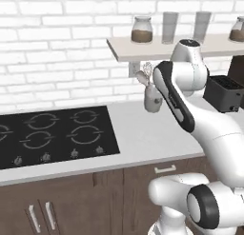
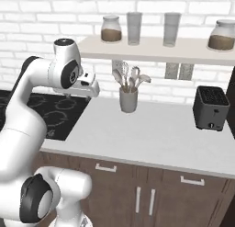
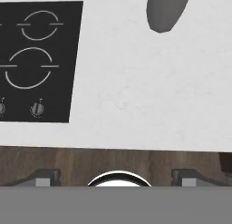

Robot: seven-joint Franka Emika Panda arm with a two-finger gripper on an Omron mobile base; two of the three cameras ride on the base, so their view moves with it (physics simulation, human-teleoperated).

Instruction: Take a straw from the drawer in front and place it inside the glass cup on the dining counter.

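Overhead, hand open, empty, above bare worktop between hob edge and crock.

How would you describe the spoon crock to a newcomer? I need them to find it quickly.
Find the white worktop under the wall shelf. Against the brick wall stands a white crock holding spoons. Unlike the black toaster further right, it is pale and round.

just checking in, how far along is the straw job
Nothing looks done yet. The gripper is open and empty, hanging above the white worktop beside the black hob, over the closed drawer fronts. Left to do: open the drawer, take a straw, carry it to the cup.
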